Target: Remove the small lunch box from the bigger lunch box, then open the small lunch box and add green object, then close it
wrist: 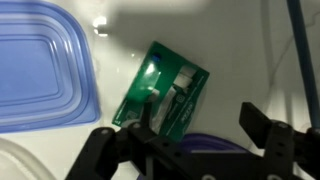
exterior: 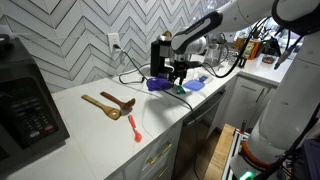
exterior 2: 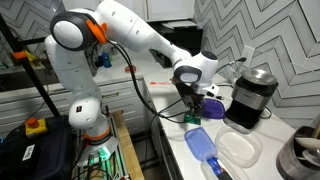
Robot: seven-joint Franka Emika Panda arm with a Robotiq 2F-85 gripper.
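Fingers [wrist: 112,150] dark, filling the bottom of the wrist view. Gripper [wrist: 195,130] spread wide, nothing held. Green object [wrist: 160,85], a flat, tilted card-like piece, lay on the white counter [wrist: 240,50] just ahead of the fingertips, nearer one finger than the other; could not tell if they touched. Small container lid [wrist: 40,65], blue with a rimmed top, sat out to the side of that same finger, apart from the green piece. In an exterior view a lunch box [exterior: 157,85], purple-blue, stood just beside the fingers, on the far side from the blue lid. Wooden spoons [exterior: 105,103] and a red-orange utensil [exterior: 134,128] lay well away from the fingers.
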